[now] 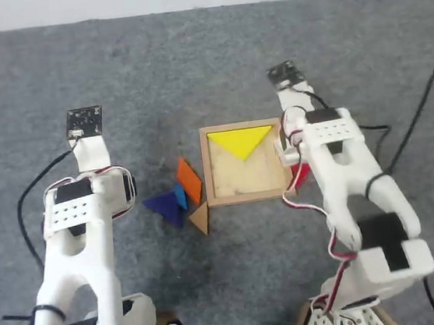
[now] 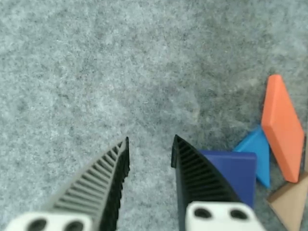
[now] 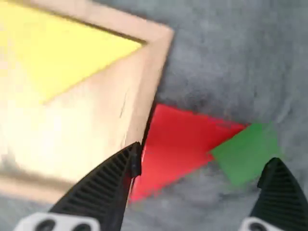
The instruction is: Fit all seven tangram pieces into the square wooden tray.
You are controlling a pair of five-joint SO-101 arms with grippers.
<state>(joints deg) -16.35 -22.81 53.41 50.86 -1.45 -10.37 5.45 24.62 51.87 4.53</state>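
Observation:
The square wooden tray (image 1: 248, 198) lies mid-table with a yellow triangle (image 1: 240, 141) in its far side. Left of it lie an orange parallelogram (image 1: 189, 180), a dark blue triangle (image 1: 161, 206), a small light blue triangle (image 1: 179, 196) and a tan triangle (image 1: 201, 218). My left gripper (image 2: 150, 142) is open over bare carpet, just beside the dark blue triangle (image 2: 236, 173). At the tray's right rim (image 3: 144, 96), my right gripper (image 3: 207, 154) is open above a red triangle (image 3: 178, 144) and a green piece (image 3: 245, 151). The red triangle (image 1: 301, 175) peeks out under the right arm.
Grey carpet covers the table. A black cable (image 1: 419, 116) runs across the right side, and another loops by the left arm (image 1: 26, 208). Both arm bases stand at the near edge.

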